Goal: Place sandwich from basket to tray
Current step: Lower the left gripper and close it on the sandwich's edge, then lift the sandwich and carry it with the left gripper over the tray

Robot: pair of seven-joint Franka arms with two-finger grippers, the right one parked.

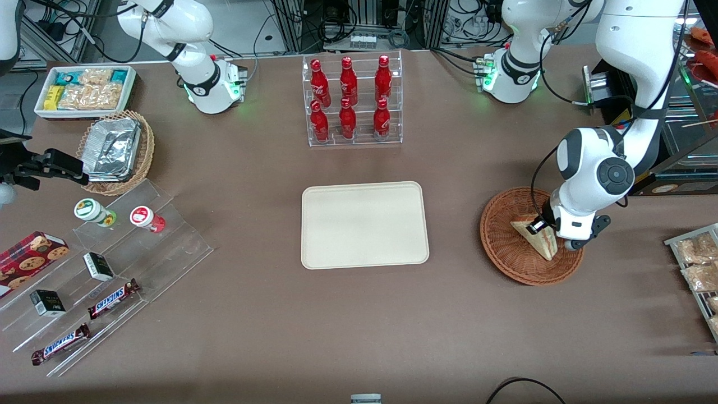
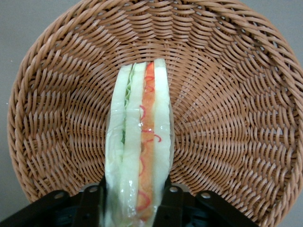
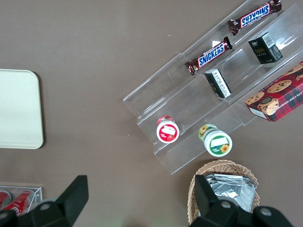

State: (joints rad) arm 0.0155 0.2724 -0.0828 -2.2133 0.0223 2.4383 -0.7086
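Gripping the sandwich is what your gripper is doing: its fingers are pressing on the two bread faces, one on each, as the wrist view is showing. You are seeing the cut edge there, with green filling lying along one side and red-pink filling along the other, all under clear wrap.

Sandwich is sitting inside the basket, standing on edge and leaning, its pointed end reaching toward the rim nearer the front camera. Whether it is touching the weave or hanging just above it, you cannot tell. Gripper is coming down from above, over the part of the basket farther from the camera.

Basket is resting on the brown table toward the working arm's end. Tray is lying at the table's middle, well apart from the basket, bare.

Bottle rack is standing farther from the camera than the tray. Toward the parked arm's end you are looking at a clear stepped shelf with two Snickers bars and two small jars.
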